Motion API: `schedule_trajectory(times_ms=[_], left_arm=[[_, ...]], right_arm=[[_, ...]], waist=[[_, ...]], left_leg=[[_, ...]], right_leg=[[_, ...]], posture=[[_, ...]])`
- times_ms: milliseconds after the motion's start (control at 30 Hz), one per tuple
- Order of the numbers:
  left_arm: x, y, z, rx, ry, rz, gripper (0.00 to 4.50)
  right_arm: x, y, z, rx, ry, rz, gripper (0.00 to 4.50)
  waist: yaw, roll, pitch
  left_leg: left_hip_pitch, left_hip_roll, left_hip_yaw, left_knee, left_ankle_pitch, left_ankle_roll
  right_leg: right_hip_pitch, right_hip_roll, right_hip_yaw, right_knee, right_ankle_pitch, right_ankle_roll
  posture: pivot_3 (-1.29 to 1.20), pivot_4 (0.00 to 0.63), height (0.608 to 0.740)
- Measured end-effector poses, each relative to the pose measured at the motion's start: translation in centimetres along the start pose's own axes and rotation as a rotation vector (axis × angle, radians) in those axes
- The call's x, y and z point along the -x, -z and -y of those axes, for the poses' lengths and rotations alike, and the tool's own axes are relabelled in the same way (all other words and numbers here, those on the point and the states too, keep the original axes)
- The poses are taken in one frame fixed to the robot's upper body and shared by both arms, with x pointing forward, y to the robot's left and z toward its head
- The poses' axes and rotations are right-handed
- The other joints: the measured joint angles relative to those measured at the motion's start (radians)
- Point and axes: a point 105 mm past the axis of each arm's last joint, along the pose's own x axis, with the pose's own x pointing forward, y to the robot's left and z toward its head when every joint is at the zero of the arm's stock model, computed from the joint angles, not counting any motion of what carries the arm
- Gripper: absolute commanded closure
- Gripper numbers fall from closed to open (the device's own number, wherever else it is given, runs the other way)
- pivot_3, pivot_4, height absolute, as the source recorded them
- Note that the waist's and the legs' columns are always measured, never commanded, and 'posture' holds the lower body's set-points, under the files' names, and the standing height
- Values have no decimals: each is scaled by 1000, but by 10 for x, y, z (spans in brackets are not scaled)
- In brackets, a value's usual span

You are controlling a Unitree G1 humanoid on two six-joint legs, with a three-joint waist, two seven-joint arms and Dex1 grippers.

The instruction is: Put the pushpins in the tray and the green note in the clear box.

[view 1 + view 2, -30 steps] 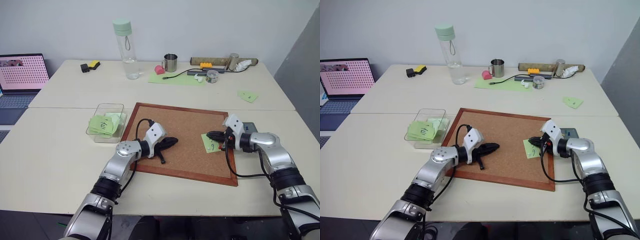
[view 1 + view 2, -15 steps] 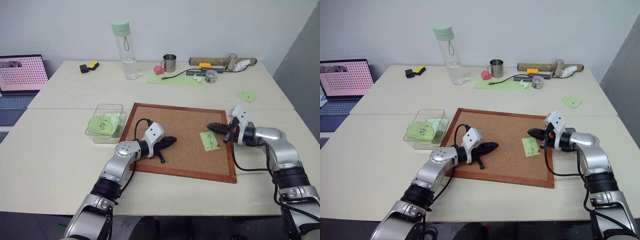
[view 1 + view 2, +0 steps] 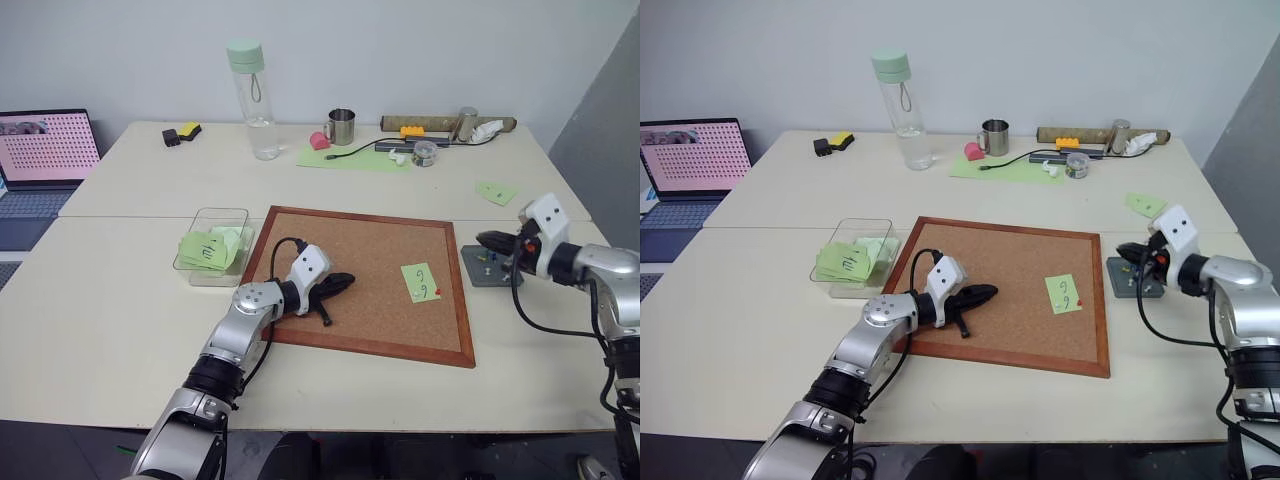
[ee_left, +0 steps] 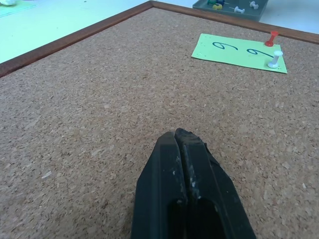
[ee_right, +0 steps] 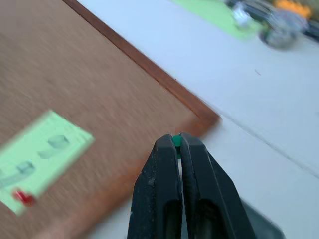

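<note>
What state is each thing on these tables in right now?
Green note: still pinned to the cork board.
Red pushpin: stuck in the note.
Green pushpin: pinched in the right gripper.
Tray: holding pins.
Clear box: open, holding notes.
Left gripper: shut, empty.
Bottle: capped.

water bottle, steel mug on far table, laptop to the left of it.

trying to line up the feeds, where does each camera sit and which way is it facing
Head stereo pair: looks forward and down over both arms at the wood-framed cork board and small dark grey tray.
Left wrist: looks along the shut left gripper across the cork to the small light green note.
Right wrist: looks along the right gripper, shut on a dark green pushpin.
Shared: board, note, red pushpin.
</note>
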Motion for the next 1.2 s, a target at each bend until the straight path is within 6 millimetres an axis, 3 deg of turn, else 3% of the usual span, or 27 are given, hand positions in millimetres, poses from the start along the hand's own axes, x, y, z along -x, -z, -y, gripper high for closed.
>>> schedule_trajectory(times_ms=[67,167,500,600,767,833,967,1200], left_arm=[[0,0,0,-2,3,-1,4500],[-1,-1,1,-3,10,0,4500],[-1,-1,2,-4,14,-2,4500],[0,-1,2,-6,15,1,4500],[0,-1,2,-8,13,-1,4500],[0,0,2,-10,13,-4,4500],[0,-1,3,-11,15,-4,4500],[-1,-1,3,-16,16,-8,4500]], right_arm=[[0,18,4,10,31,-65,4250],[-1,25,5,11,47,-93,3798],[0,20,3,52,51,-82,1576],[7,8,-10,83,-27,-43,1576],[16,-1,-64,85,-263,11,1576],[14,-1,-77,71,-294,21,1576],[4,3,-92,49,-315,29,1576],[-8,13,-97,22,-306,22,1576]], waist=[[0,0,0],[0,1,0],[0,1,0],[1,0,0],[1,0,0],[1,0,0],[1,0,0],[1,0,0]], left_leg=[[0,0,0,0,0,0],[0,0,0,0,0,0],[0,0,0,0,0,0],[-1,0,0,0,0,0],[-1,0,-1,0,0,0],[0,0,-1,0,0,0],[0,0,-1,0,0,0],[0,0,-1,0,0,0]], right_leg=[[0,0,0,0,0,0],[0,0,0,0,0,0],[0,0,0,0,0,0],[0,0,0,-1,0,0],[0,0,0,-1,0,0],[0,0,0,-1,0,1],[0,0,0,-1,0,1],[0,0,0,-1,0,1]], posture=[[0,150,740],[0,150,740],[0,150,740],[0,150,740],[0,150,740],[0,150,740],[0,150,740],[0,150,740]])
